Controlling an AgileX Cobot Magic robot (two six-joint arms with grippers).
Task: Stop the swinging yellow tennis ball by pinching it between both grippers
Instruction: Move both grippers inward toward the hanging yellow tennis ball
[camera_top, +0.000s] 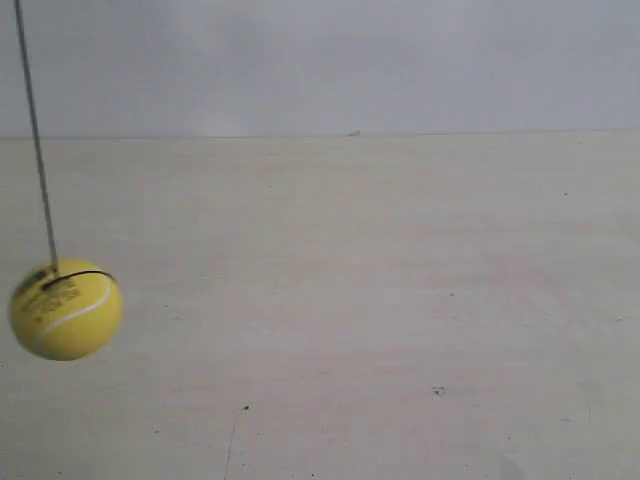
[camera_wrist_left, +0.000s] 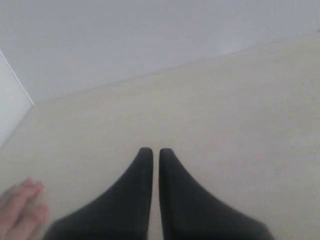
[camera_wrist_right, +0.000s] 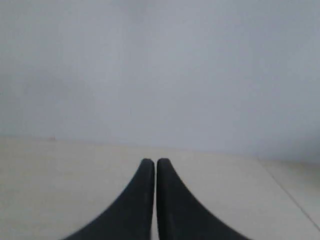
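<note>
The yellow tennis ball (camera_top: 66, 310) hangs on a thin black string (camera_top: 36, 140) at the far left of the exterior view, above the pale table; a white seam and a small black label show on it. Neither gripper appears in the exterior view. My left gripper (camera_wrist_left: 152, 151) is shut, its black wedge jaws side by side with only a thin slit and nothing between them. My right gripper (camera_wrist_right: 153, 162) is shut the same way over the table. The ball is out of both wrist views.
A pale wooden table (camera_top: 400, 300) runs back to a grey-white wall (camera_top: 400, 60). Blurred fingers of a person's hand (camera_wrist_left: 20, 207) lie beside the left gripper's base. A white panel (camera_wrist_left: 10, 110) stands at the table's edge in the left wrist view.
</note>
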